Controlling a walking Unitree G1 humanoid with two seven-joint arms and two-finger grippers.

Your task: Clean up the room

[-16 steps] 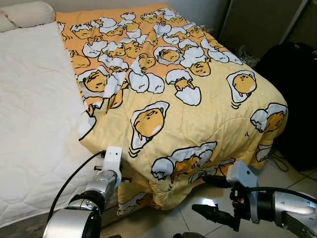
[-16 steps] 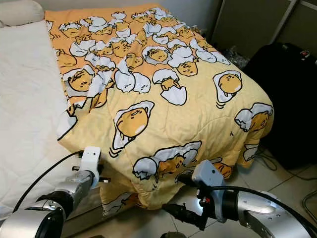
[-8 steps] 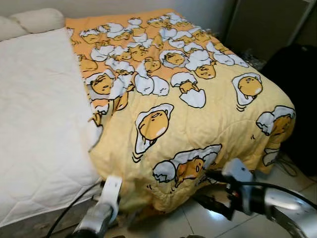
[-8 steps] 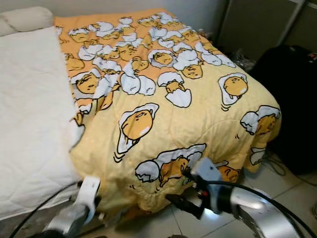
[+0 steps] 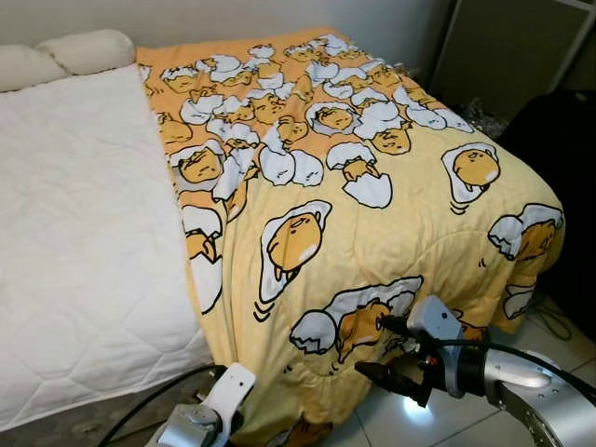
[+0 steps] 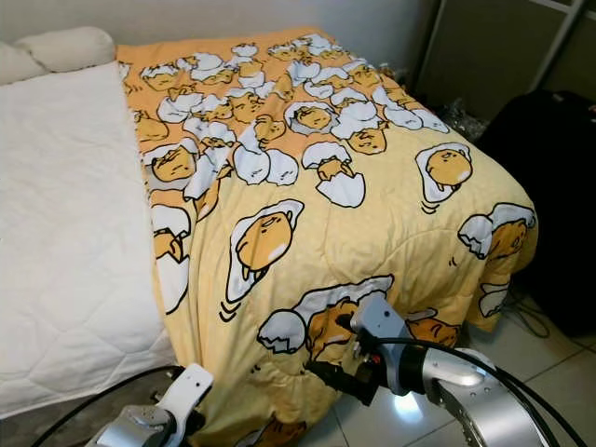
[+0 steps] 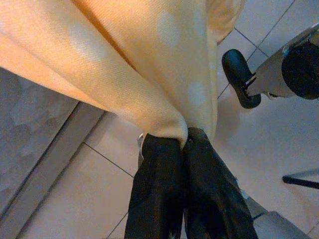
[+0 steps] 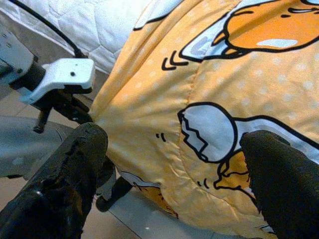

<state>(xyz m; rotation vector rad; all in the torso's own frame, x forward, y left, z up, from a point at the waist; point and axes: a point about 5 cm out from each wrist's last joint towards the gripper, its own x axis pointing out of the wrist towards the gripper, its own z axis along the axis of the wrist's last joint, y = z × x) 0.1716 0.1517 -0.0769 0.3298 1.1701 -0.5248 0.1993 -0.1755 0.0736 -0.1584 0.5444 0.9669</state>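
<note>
A yellow and orange blanket (image 5: 372, 186) printed with egg characters covers the right half of the bed and hangs over its foot. My left gripper (image 7: 183, 144) is shut on a pinched fold of the blanket's hanging edge (image 7: 149, 84), low by the floor. My left arm's wrist (image 5: 223, 405) sits at the bed's near corner. My right gripper (image 5: 391, 354) stands open right against the blanket's drooping foot edge. In the right wrist view its two fingers (image 8: 70, 179) frame the cloth (image 8: 199, 109) with nothing between them.
The white quilted mattress (image 5: 84, 233) lies bare on the left, with pillows (image 5: 65, 56) at the head. A black bag (image 5: 563, 140) stands right of the bed. Tiled floor (image 5: 410, 424) runs beneath my right arm, with a cable (image 5: 554, 321) by the bag.
The camera has shifted, so the bed sits further right in the picture. The blanket's left edge now lies straighter along the mattress. My left wrist has dropped lower, and my right gripper has closed in on the blanket.
</note>
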